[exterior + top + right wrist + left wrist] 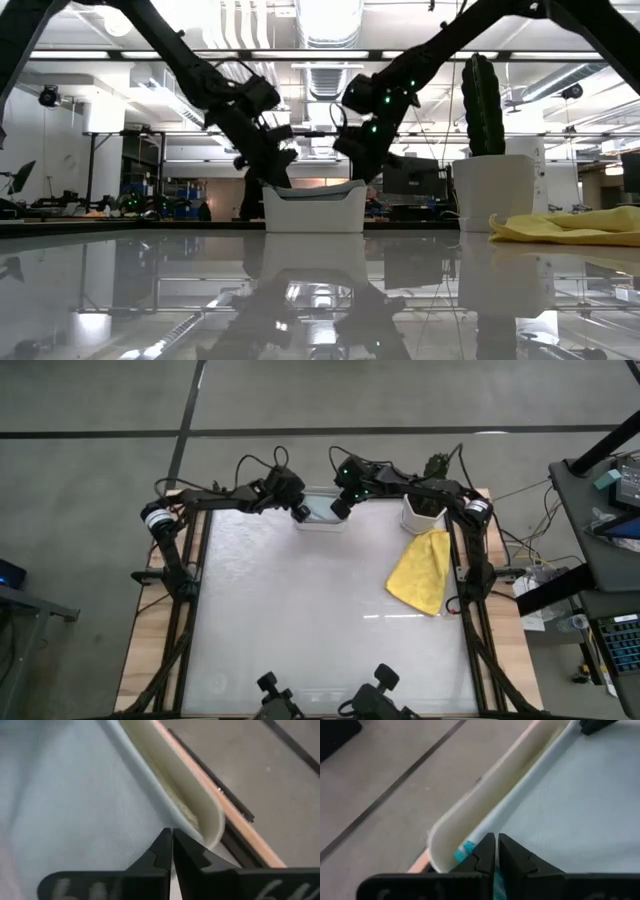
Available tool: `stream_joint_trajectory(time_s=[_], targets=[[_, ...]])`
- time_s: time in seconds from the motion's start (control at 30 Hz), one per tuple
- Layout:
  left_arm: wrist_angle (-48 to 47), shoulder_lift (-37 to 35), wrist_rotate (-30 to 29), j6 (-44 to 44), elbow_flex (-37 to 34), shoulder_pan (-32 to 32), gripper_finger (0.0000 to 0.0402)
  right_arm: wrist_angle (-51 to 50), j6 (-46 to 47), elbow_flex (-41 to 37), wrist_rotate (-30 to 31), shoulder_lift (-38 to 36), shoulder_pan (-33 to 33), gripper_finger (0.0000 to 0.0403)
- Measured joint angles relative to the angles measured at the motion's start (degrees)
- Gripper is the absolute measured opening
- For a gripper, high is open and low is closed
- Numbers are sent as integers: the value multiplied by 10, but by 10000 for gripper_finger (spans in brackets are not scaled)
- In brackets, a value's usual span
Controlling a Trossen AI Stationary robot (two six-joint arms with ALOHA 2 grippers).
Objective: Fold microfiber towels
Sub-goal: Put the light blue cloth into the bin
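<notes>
A white tub point(320, 520) stands at the middle of the table's far edge, and a pale blue-grey towel point(570, 805) lies spread in it. A bit of bright blue cloth point(462, 851) shows under it at the tub's left end. My left gripper point(300, 513) is shut at the tub's left end, and my right gripper point(340, 508) is shut at its right end. Each has a corner of the pale towel. A yellow towel point(422, 570) lies crumpled flat on the table near the right edge. My left gripper pinches the pale towel's far left corner point(487, 836) between its two fingertips, slanting down from the table's left. The towel's far edge runs straight along the tub's far wall toward the other gripper. How many layers it has, I cannot tell. My right gripper pinches the towel's far right corner point(165, 827) between its fingertips, slanting down from the table's right. The edge runs off straight beside the tub's far wall point(175, 780). The rest of the towel lies in the tub.
A white pot with a tall green cactus point(422, 510) stands at the far right, just beyond the yellow towel. The shiny white table top point(300, 620) stretches bare from the tub to the near edge. Dark arm frames run along both sides.
</notes>
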Motion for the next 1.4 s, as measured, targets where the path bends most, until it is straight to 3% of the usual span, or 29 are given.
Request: stream_joint_trajectory(time_s=[0.27,0.43,0.53,0.63,1.4], targets=[[-54,-68,10,5,-6,-2,8,-32,0,0,1,-35,4,8],[-106,-83,81,22,-17,-12,8,-63,0,0,-5,-45,22,8],[-119,-81,111,40,-22,-21,8,-76,-2,0,-42,-45,36,9],[-120,-79,113,50,-32,-27,8,-78,-8,0,-79,-45,47,8],[-80,-45,103,29,-44,-28,8,-72,-5,-3,-74,-3,46,9]])
